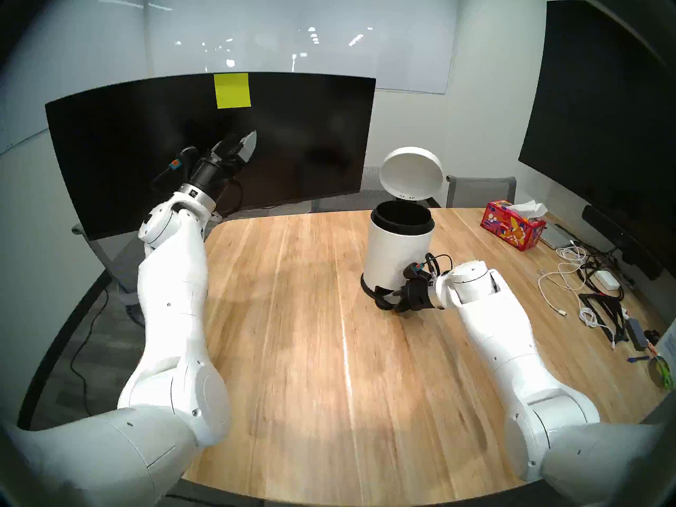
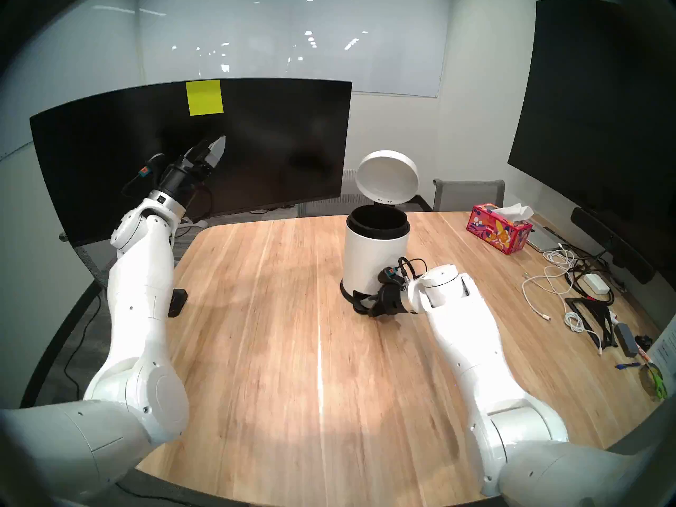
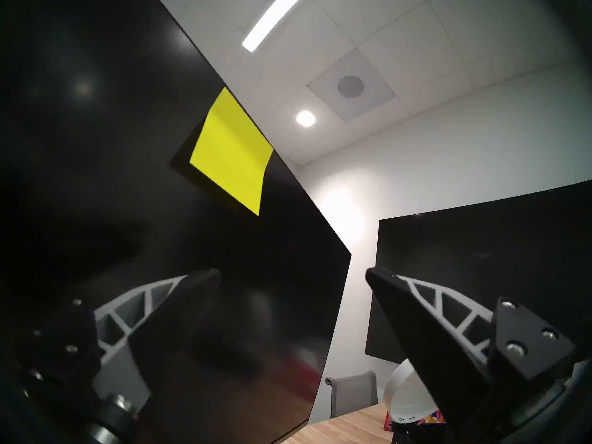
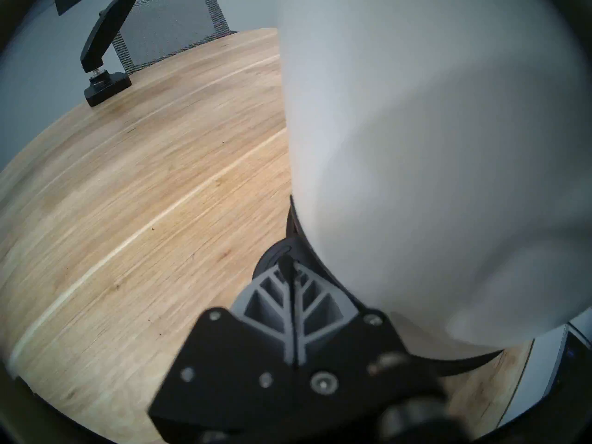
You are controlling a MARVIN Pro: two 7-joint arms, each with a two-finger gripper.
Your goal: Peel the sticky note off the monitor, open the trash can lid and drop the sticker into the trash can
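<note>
While we read this from the near table edge outward, each line places its thing against the trash can.

Table (image 1: 292,349): bare wood between our two arms; the trash can stands on it, right of centre.

Right gripper (image 4: 290,267): at the foot of the trash can, on its near side; fingers pressed together with nothing between them, tips down on the black pedal (image 4: 272,257).

Trash can (image 1: 397,254): upright, mouth open and dark inside; we cannot see the bottom.

Lid (image 1: 411,175): tipped up behind the trash can, its hollow side facing us. We judge the pedal press is what holds it open.

Tissue box (image 1: 512,230): on the table, well to the right of the trash can; no part in the job.

Left gripper (image 3: 293,280): well left of the trash can and higher, angled up at the screen; fingers spread wide and empty.

Monitor (image 1: 146,136): behind and left of the trash can.

Sticky note (image 1: 232,90): stuck at the monitor's top edge, above the left gripper and apart from it; its lower corner curls off the glass.

Step in hand: reaching for the note, lid part already done.

Next move: we judge it calls for rising to that loose lower edge, closing on paper alone, peeling away from the glass.
</note>
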